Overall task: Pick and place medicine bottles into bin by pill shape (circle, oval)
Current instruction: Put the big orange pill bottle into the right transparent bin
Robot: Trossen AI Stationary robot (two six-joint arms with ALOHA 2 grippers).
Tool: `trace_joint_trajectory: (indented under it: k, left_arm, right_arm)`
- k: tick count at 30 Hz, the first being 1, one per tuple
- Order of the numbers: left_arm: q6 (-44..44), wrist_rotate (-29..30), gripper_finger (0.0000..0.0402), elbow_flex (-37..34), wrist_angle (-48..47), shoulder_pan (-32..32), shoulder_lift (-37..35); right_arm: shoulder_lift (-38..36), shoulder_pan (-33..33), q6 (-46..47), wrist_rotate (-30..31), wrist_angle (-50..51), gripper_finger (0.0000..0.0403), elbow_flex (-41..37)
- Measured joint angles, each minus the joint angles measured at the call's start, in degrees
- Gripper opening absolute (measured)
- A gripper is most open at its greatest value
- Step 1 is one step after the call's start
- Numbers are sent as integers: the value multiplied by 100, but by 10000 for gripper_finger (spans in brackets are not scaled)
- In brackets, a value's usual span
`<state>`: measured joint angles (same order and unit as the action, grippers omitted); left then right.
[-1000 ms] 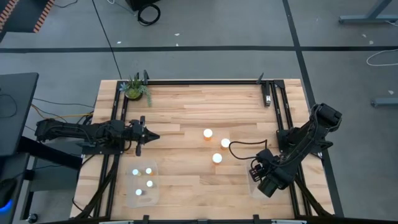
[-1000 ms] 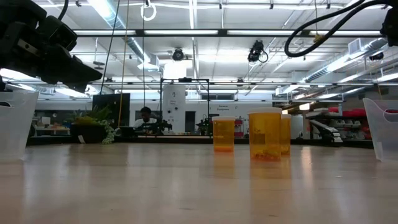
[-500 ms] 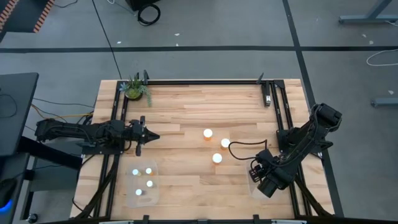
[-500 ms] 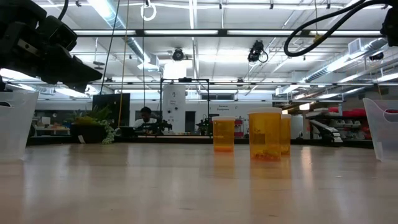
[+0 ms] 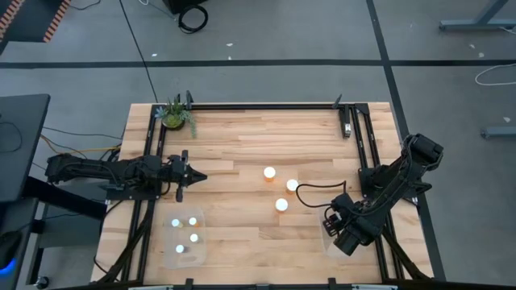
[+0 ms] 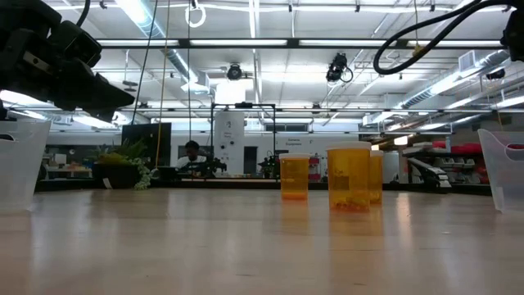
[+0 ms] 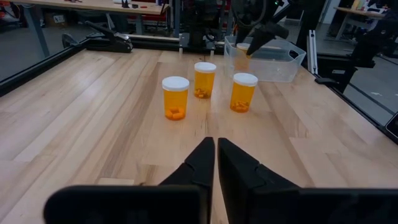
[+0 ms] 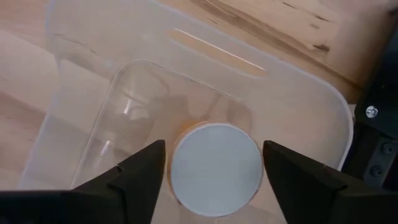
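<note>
Over the clear bin [image 8: 298, 118] at the bench's right front corner, my right gripper [image 8: 214, 165] stands wide, fingers flanking an orange bottle [image 8: 216, 169] with gaps showing. Lifting off-centre could tip it. Three orange bottles [image 5: 280, 205] wait mid-bench. My left gripper [image 5: 193, 178], pinched empty, hovers near the left edge.

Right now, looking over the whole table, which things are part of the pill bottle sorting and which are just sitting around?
Part of the job:
- three orange bottles mid-table
- white-capped bottle between the right gripper fingers, inside the right bin
- left bin holding four white-capped orange bottles

Just lying about:
- potted plant at the far left corner
- left gripper, shut, waiting
</note>
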<state>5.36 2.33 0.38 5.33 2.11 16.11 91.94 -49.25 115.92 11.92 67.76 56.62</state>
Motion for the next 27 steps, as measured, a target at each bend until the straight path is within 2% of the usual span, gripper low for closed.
trace_joint_trajectory:
  k: [6,16,22,27]
  left_arm:
    - [1,0,36,0,1,0,-1]
    - [-1,1,24,0,1,0,0]
    - [1,0,29,0,0,0,0]
    - [-1,0,36,0,0,0,-1]
  right_arm:
    - [-28,0,-7,0,5,318,-2]
    - [-626,210,-124,10,29,321,-2]
    - [-802,568,-669,426,-8,321,-2]
    - [-817,1009,-1361,462,-126,321,109]
